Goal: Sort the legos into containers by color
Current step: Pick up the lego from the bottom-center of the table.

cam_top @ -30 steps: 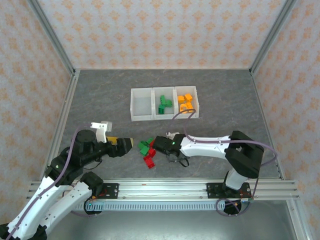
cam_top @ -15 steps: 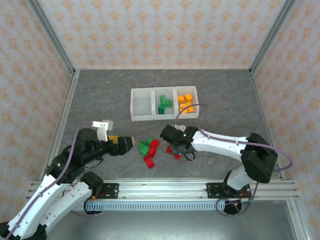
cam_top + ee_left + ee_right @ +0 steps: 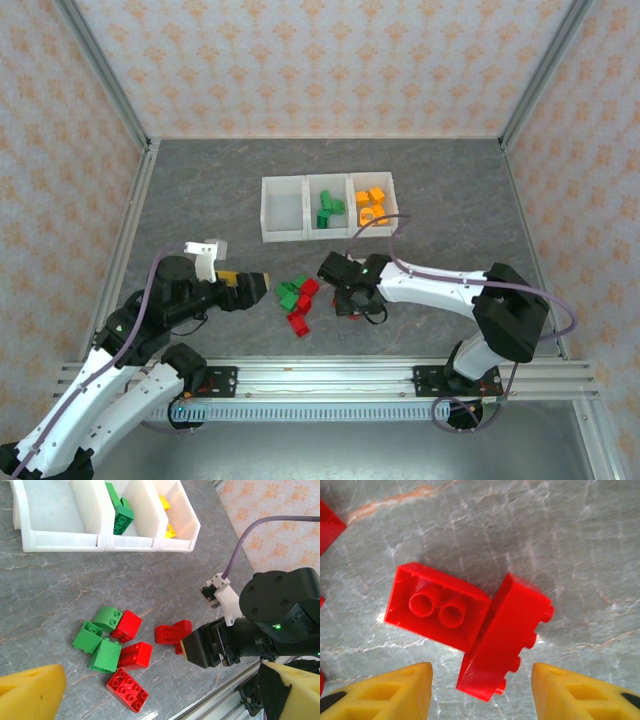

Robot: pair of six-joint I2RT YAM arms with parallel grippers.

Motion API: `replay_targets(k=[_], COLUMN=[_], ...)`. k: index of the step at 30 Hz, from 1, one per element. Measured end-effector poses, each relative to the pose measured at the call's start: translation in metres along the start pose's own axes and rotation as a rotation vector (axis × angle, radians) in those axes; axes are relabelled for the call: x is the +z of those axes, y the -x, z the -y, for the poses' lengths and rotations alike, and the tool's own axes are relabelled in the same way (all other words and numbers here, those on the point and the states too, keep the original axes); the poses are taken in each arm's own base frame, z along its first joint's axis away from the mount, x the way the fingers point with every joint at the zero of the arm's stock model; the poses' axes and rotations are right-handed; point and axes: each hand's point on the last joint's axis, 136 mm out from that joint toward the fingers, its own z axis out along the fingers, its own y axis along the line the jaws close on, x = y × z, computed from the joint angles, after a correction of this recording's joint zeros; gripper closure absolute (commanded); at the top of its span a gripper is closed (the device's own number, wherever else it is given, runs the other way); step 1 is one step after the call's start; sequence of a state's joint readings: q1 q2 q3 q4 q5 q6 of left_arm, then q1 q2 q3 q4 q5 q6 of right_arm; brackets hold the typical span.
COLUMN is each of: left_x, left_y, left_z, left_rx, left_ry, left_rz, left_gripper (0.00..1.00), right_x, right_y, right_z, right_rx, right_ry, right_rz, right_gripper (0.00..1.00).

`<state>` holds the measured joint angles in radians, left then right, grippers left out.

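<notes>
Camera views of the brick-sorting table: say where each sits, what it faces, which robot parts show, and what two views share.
Top external: above, behind the arms, looking down on the table; both arms show.
Left wrist: on the left arm, facing the containers; left gripper fingertips at corners.
Right wrist: on the right arm, looking straight down; right gripper straddles two red bricks.
Shared: left wrist also sees those bricks.

The left arm (image 3: 100, 405) and right arm (image 3: 430, 290) share one build: white links joined by black motor housings. A grey-purple cable (image 3: 235, 551) trails along each. The fingers (image 3: 385, 690) are yellow wedges, and a green light (image 3: 274, 626) glows on the right wrist.
</notes>
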<state>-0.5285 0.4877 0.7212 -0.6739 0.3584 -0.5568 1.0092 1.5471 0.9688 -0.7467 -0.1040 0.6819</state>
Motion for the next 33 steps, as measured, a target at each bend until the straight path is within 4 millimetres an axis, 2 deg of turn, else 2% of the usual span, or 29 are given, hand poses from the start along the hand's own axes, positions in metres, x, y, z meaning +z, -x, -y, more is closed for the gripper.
replay_targets(k=[4,9,15,22,33], left_x=[0.001,0.002,0.002,0.002,0.0], left_y=[-0.001,-0.002,-0.002,-0.001,-0.001], left_z=[-0.001,-0.002,-0.002,-0.002,-0.001], left_rx=[0.0,0.004,0.006,0.007,0.009], left_ry=[0.0,0.0,0.001,0.002,-0.002], left_rz=[0.0,0.0,0.0,0.002,0.008], left_gripper=[0.01,0.01,0.01,0.01,0.01], right_x=[0.005,0.009,0.014,0.017,0.023], right_y=[-0.008,-0.01,-0.007,-0.004,-0.006], right_z=[-0.005,-0.003,0.004,0.01,0.027], right_rx=[-0.015,-0.012,0.02,0.049,0.054], right_ry=[0.004,-0.019,-0.065,-0.094,-0.147], right_rz=[-0.027,-0.036,-0.016,0.007,0.015], right_gripper=[0.53,0.53,0.52,0.58,0.62])
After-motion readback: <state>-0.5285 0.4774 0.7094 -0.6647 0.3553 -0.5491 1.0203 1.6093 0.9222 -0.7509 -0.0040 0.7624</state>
